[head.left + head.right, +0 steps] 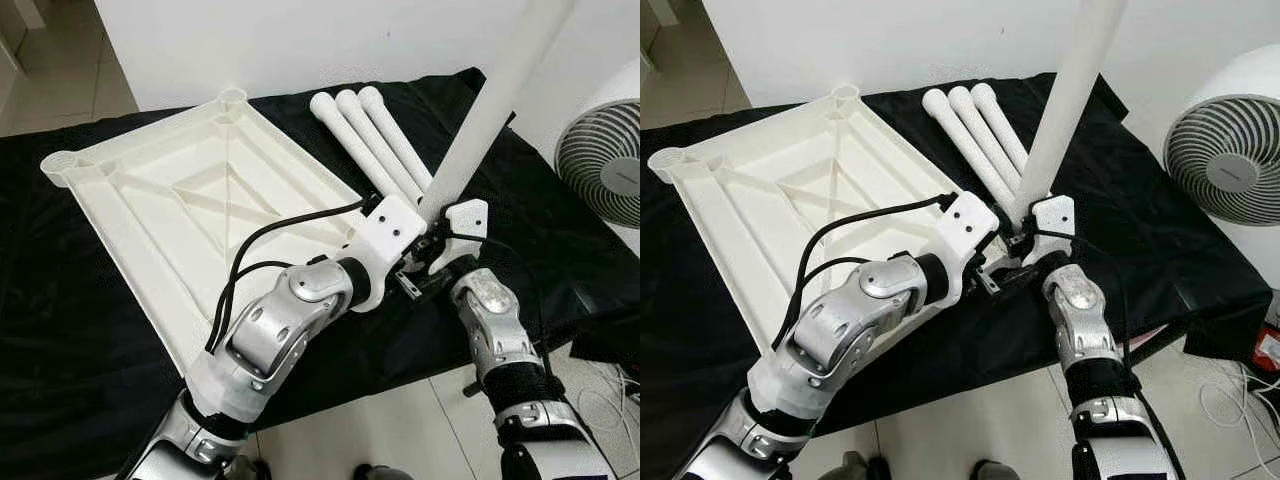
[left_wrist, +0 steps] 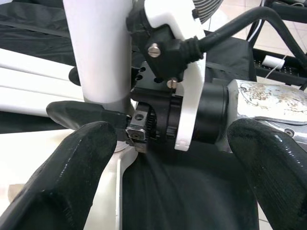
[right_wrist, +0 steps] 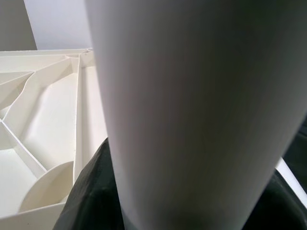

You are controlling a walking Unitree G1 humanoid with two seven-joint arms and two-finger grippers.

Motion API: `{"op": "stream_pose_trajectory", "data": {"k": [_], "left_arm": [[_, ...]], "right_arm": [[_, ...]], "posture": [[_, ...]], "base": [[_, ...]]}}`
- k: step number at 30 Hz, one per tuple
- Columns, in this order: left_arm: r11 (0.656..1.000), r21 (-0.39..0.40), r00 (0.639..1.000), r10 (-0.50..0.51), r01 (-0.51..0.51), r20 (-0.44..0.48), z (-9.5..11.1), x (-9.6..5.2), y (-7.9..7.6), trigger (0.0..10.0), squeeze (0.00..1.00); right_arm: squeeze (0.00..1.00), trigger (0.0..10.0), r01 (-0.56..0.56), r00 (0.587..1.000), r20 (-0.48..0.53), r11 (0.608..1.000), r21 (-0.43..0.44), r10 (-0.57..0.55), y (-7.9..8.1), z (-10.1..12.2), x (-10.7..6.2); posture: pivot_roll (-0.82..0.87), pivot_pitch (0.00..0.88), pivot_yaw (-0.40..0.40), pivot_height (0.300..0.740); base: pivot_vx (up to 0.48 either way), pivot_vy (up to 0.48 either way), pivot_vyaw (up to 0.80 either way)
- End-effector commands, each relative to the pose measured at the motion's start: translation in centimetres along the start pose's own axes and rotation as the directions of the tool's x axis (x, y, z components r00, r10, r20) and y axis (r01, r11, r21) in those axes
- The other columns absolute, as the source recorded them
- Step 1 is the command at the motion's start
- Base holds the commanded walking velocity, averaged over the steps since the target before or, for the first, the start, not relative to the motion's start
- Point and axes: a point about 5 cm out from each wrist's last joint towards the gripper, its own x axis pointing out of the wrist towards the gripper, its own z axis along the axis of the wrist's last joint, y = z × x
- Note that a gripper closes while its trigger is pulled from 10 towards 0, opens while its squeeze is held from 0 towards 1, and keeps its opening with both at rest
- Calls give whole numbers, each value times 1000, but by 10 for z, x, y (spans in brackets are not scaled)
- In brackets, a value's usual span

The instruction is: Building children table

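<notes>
A white tabletop [image 1: 150,200] lies upside down on a black cloth, ribs up, with round sockets at its corners. My right gripper [image 1: 427,228] is shut on a white table leg [image 1: 490,100], holding it upright and tilted to the right at the tabletop's near right corner. In the right wrist view the leg [image 3: 192,105] stands close against one black finger [image 3: 91,191]. My left gripper [image 2: 168,158] is open just left of the right one, with its fingers [image 2: 72,172] wide apart and nothing between them. Three more legs [image 1: 370,130] lie side by side at the back.
The black cloth [image 1: 60,330] covers a low platform whose front edge runs by my arms, with tiled floor [image 1: 400,420] below. A white fan [image 1: 605,160] stands at the right. Cables [image 1: 610,400] lie on the floor at the right.
</notes>
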Motion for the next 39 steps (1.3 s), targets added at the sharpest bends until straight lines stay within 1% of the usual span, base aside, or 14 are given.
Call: {"op": "stream_pose_trajectory", "data": {"k": [1,9,20,21,23,24,27,30,32,33,34,35,36,39], "left_arm": [[1000,4,1000,4,-4,-6,-1,0,0,10000,0],[1000,1,1000,9,-9,-4,0,0,1,10000,0],[1000,-1,1000,3,-3,-2,0,1,-1,10000,0],[1000,-2,1000,2,-2,-2,0,1,-1,10000,0],[1000,-2,1000,2,-2,-2,0,1,-1,10000,0],[1000,-2,1000,1,-1,-2,0,1,-2,10000,0],[1000,-2,1000,1,-1,-2,-1,1,-2,10000,0],[1000,-4,1000,3,-3,-2,-1,1,-2,10000,0],[1000,-6,1000,-5,5,-2,-1,1,-3,10000,0],[1000,-6,1000,-5,5,-2,-1,1,-3,10000,0],[1000,-5,1000,-8,8,-2,-1,1,-3,10000,0],[1000,-5,1000,-8,8,-2,-1,1,-3,10000,0],[1000,-5,1000,-13,13,-2,-1,1,-4,10000,0],[1000,-7,1000,-22,22,1,-2,0,-5,10000,0]], "right_arm": [[0,10000,31,949,-316,998,62,-10,2,-58,-24],[0,10000,34,938,-347,996,87,-2,2,-56,-20],[0,10000,45,923,-386,994,103,-2,-7,-45,-12],[0,10000,48,922,-387,996,79,-13,-9,-45,-12],[0,10000,48,922,-387,996,79,-13,-9,-45,-12],[0,10000,51,926,-376,998,41,-32,-9,-45,-12],[0,10000,55,933,-358,998,31,-40,-7,-45,-14],[0,10000,99,942,-327,993,58,-74,-1,-45,-16],[0,10000,255,930,-294,963,89,-219,3,-45,-15],[0,10000,255,930,-294,963,89,-219,3,-45,-15],[0,10000,310,917,-294,946,94,-272,4,-45,-15],[0,10000,310,917,-294,946,94,-272,4,-45,-15],[0,10000,386,893,-290,918,93,-345,7,-46,-16],[0,10000,520,827,-295,851,77,-479,17,-48,-16]], "posture": [[-98,130,57,740],[-98,130,57,740],[-101,128,53,740],[-101,128,53,740],[-101,128,53,740],[-99,130,49,740],[-99,130,49,740],[-99,130,49,740],[-101,129,46,740],[-101,129,46,740],[-101,129,46,740],[-101,129,46,740],[-98,125,44,740],[-98,122,42,740]], "base": [[0,0,0],[0,0,0],[0,0,0],[0,0,0],[0,0,0],[0,0,0],[0,0,0],[0,0,0],[0,0,0],[0,0,0],[0,0,0],[0,0,0],[0,0,0],[0,0,0]]}}
